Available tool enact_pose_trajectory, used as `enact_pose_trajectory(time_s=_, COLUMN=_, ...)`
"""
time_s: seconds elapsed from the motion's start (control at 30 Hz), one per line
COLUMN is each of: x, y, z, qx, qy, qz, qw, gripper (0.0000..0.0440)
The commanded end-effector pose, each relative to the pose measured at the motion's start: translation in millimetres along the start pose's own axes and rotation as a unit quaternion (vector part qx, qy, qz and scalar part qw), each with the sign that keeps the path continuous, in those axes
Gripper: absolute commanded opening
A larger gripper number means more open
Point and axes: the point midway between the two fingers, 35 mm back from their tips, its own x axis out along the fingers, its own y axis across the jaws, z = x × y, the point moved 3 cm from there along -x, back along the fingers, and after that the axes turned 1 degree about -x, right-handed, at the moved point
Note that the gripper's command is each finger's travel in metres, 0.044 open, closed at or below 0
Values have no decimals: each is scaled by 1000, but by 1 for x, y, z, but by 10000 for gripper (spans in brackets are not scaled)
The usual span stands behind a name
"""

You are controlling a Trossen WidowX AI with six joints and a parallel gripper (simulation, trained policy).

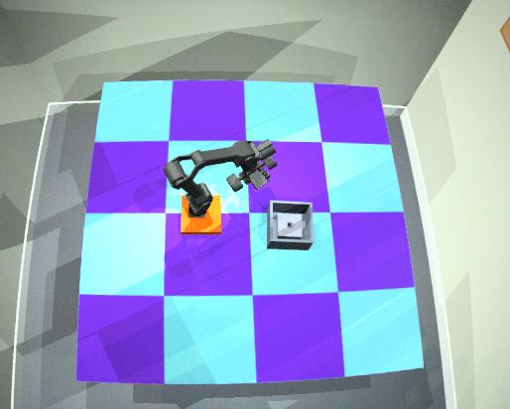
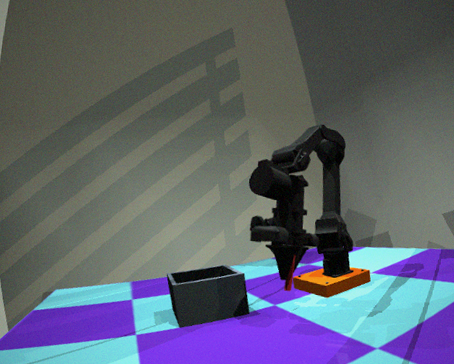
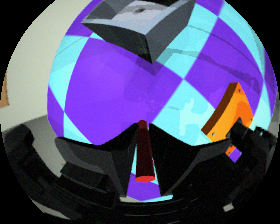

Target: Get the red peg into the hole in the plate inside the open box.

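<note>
The claw is closed on the red peg, its two matte black fingers tapering like wedges toward their tips. The peg is a slim, straight rod with a flat round end — bright red on that end face, dark maroon along its shaded side in the wrist view. It stands close to upright with a slight lean in the exterior view, its lower end showing below the fingertips; whether that end touches the worktop I cannot tell. Above the claw, the arm is dark and dull-surfaced, built of rounded cylinders, boxy joints and long straight links. It rises from a square orange base plate, a flat slab with small dark holes near its corners. Apart from the claw stands the open box, square and grey with smooth, straight walls — the peg is outside it. At its bottom lies a paler square plate with a small round dark hole in the middle. The worktop is flat, checked in large purple and pale cyan squares, with glossy streaks of light across it.
</note>
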Motion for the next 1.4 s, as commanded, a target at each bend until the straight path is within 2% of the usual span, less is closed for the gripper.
enact_pose_trajectory(time_s=0.0, x=-16, y=9, z=14, qx=-11, qy=-21, qz=11, qw=1000, gripper=0)
enact_pose_trajectory(time_s=0.2, x=-32, y=20, z=39, qx=-11, qy=-49, qz=20, qw=999, gripper=0)
enact_pose_trajectory(time_s=0.57, x=-39, y=28, z=90, qx=17, qy=-89, qz=21, qw=996, gripper=0)
enact_pose_trajectory(time_s=1.37, x=-18, y=22, z=175, qx=80, qy=-127, qz=5, qw=989, gripper=2)
